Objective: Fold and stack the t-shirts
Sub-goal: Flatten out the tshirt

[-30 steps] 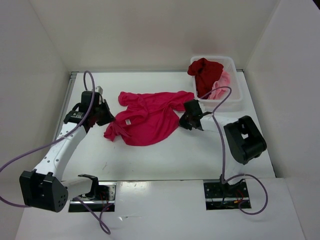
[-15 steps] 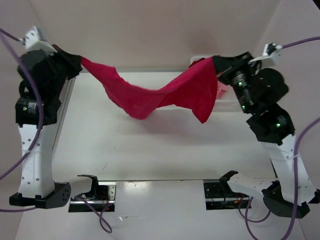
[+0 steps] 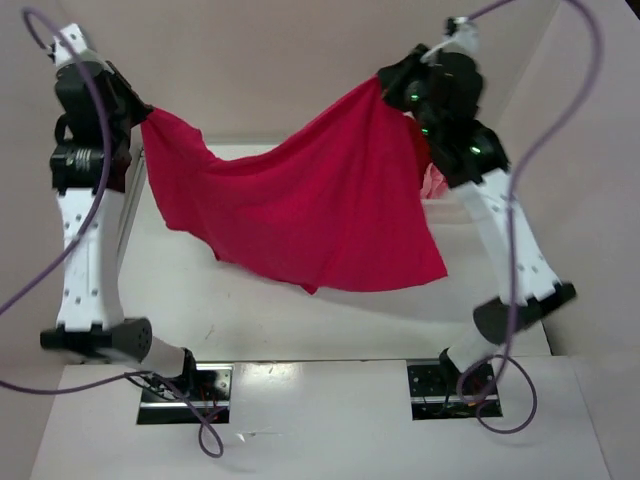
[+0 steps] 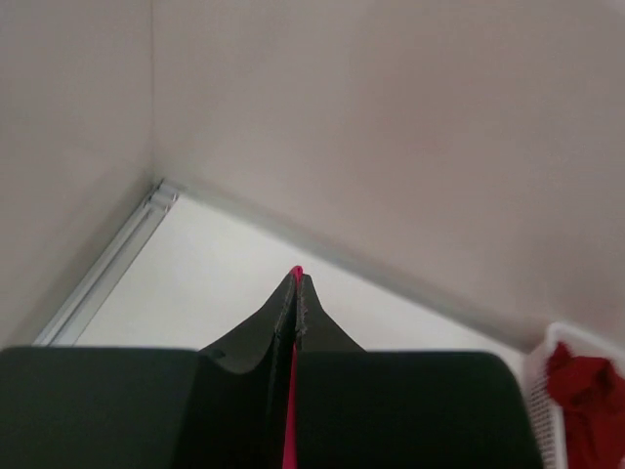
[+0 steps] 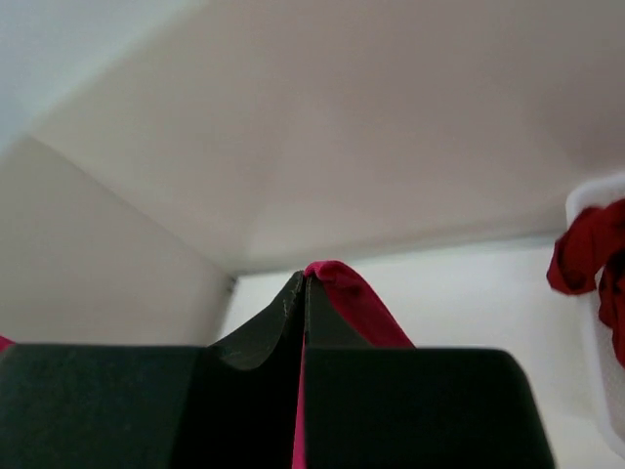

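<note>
the left gripper (image 3: 138,112), clamped on one corner, holds the crimson-pink shirt (image 3: 310,215) spread in the air above the table (image 3: 300,320), its other corner pinched in the right gripper (image 3: 388,85); the dark red shirt (image 4: 586,386) lies in the basket (image 4: 540,376).

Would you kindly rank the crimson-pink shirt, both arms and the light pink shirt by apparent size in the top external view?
1. crimson-pink shirt, lifted nearer the camera.
2. left arm and right arm, too alike to rank.
3. light pink shirt, mostly hidden.
</note>
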